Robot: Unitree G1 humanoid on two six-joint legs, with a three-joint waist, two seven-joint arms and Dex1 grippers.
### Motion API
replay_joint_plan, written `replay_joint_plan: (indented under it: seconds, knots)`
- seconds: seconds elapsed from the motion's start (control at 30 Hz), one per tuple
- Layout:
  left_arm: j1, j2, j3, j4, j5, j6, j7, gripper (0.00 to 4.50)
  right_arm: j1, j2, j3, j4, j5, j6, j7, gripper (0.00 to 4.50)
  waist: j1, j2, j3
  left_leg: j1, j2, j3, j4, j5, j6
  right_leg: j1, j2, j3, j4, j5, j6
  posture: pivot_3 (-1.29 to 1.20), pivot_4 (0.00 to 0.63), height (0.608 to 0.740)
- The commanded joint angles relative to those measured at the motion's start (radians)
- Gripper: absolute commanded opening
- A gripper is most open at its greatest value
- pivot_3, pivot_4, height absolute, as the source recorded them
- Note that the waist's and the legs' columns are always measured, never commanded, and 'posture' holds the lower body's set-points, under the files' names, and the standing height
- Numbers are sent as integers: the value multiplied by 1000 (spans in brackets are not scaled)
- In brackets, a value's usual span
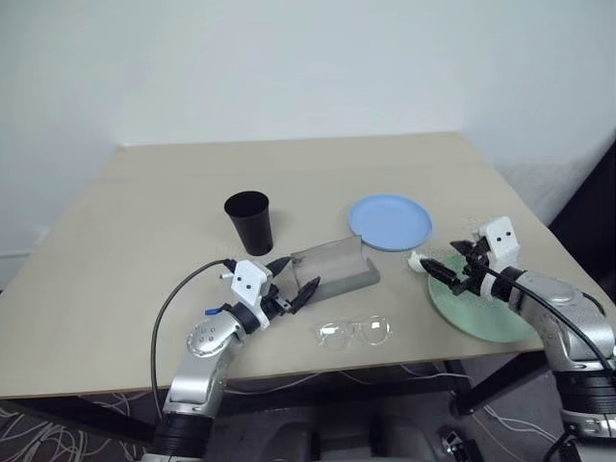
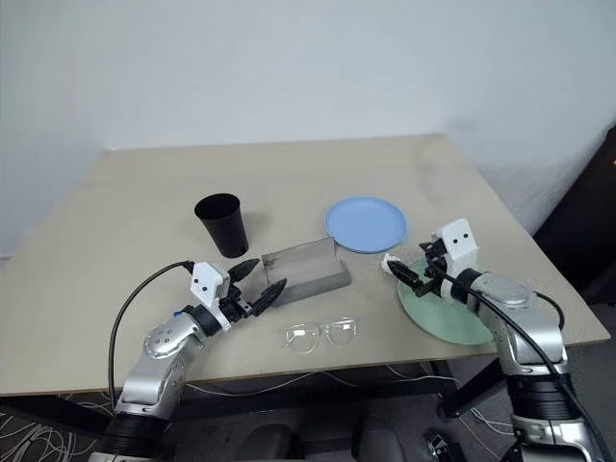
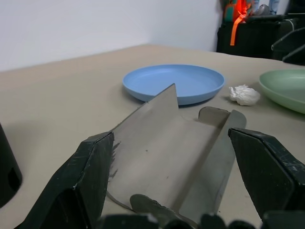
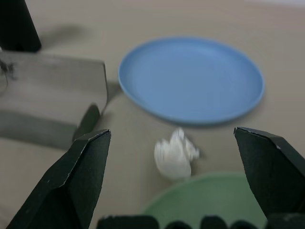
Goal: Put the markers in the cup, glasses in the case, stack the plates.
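Observation:
The grey case [image 1: 337,269] lies open at mid-table, its lid raised. My left gripper [image 1: 296,276] is open, level with the case's near-left end; in the left wrist view the case [image 3: 162,143] sits between and beyond its fingers. The clear glasses [image 1: 354,332] lie in front of the case near the table's front edge. The black cup [image 1: 248,219] stands upright behind the case to the left. The blue plate [image 1: 389,221] sits at the back right, the green plate [image 1: 481,313] at the front right. My right gripper [image 1: 445,258] hovers open over the green plate's far edge. The markers are out of view but for a blue end beside my left arm.
A crumpled white wad [image 1: 416,260] lies between the two plates, just ahead of my right gripper's fingers [image 4: 86,171]. The table's [image 1: 144,221] right corner is close beside the green plate. A black cable loops from my left arm over the front edge.

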Motion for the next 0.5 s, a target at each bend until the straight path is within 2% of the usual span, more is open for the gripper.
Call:
replay_joint_plan:
  seconds: [0.03,0.23,0.37,0.5]
  knots:
    - [-7,16,-29,-70,-30,22,-46,4084,-46,-35,21,-109,49,176,-5,4473,0,0,0,0,0,0,0,0,-1,0,0,0,0,0,0,0,0,720]
    - [-16,32,-50,-99,-57,68,-91,4084,-95,-55,119,-161,11,387,-73,4473,0,-3,2,-1,1,0,0,-1,-2,0,0,-2,-2,0,0,0,0,720]
    - [-14,47,-80,-137,-104,122,-158,4084,-105,-74,193,-205,-47,430,-128,4473,1,-4,3,-2,1,0,0,-1,-1,-1,0,-2,-2,0,0,0,0,720]
    - [-2,76,-125,-194,-142,176,-226,4084,-111,-66,210,-213,-79,473,-179,4473,0,-5,4,-3,1,0,0,-2,0,-2,0,-2,-3,0,0,0,0,720]
